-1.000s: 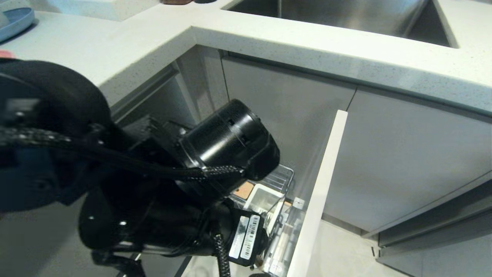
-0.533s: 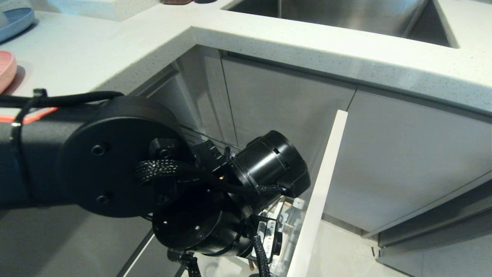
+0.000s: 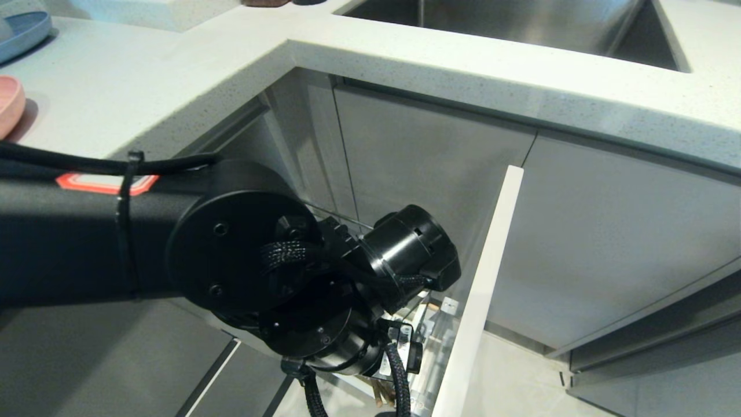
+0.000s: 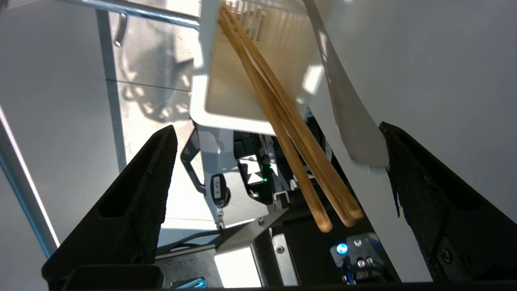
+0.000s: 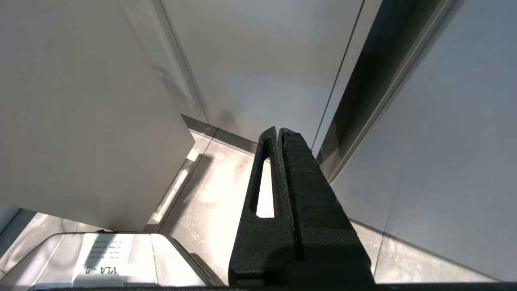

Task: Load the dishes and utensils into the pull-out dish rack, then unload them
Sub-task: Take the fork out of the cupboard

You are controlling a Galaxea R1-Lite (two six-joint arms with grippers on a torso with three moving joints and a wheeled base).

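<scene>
My left arm reaches down from the counter into the pull-out dish rack (image 3: 433, 324), and its bulk hides most of the rack in the head view. My left gripper (image 4: 276, 127) is open wide. A pair of wooden chopsticks (image 4: 282, 121) stands tilted in the white utensil caddy (image 4: 226, 109); their upper ends lie between the jaws, touching neither finger. The flat pale utensil handle (image 4: 347, 117) leans beside them, its end close to one finger (image 4: 436, 202). A pink bowl (image 3: 8, 104) sits on the counter at the far left. My right gripper (image 5: 279, 131) is shut and empty, parked low, pointing at the floor.
The white drawer front (image 3: 480, 289) juts out to the right of the rack. A chrome rack wire (image 4: 133, 8) runs past the caddy. A blue plate (image 3: 23, 29) lies at the counter's back left. The steel sink (image 3: 521, 23) is at the back.
My left arm has swung lower and to the right over the rack, now covering the caddy in the head view and uncovering the pink bowl. The right arm has not moved.
</scene>
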